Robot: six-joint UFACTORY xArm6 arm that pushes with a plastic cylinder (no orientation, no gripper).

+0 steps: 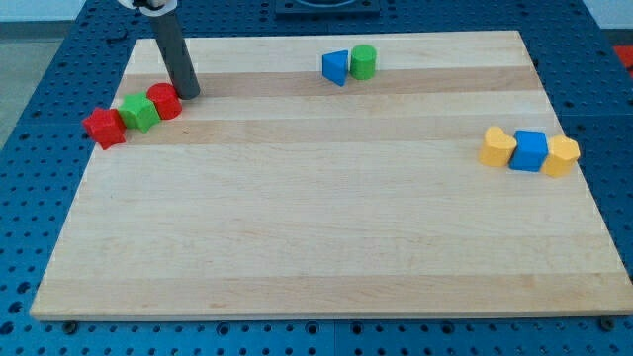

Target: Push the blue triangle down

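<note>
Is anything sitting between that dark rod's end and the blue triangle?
No. In the camera view, only bare board separates my tip from the blue triangle.

Pale wooden board (pixel 326 247) — smooth, matt grain.

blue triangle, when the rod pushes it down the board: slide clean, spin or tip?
The blue triangle looks squat and flat-based, so it should slide on the smooth board, not tip. Its slanted sides may make it spin under an off-centre push. The green cylinder touches its right side and may get nudged. My tip is far left, beside the red blocks.
</note>
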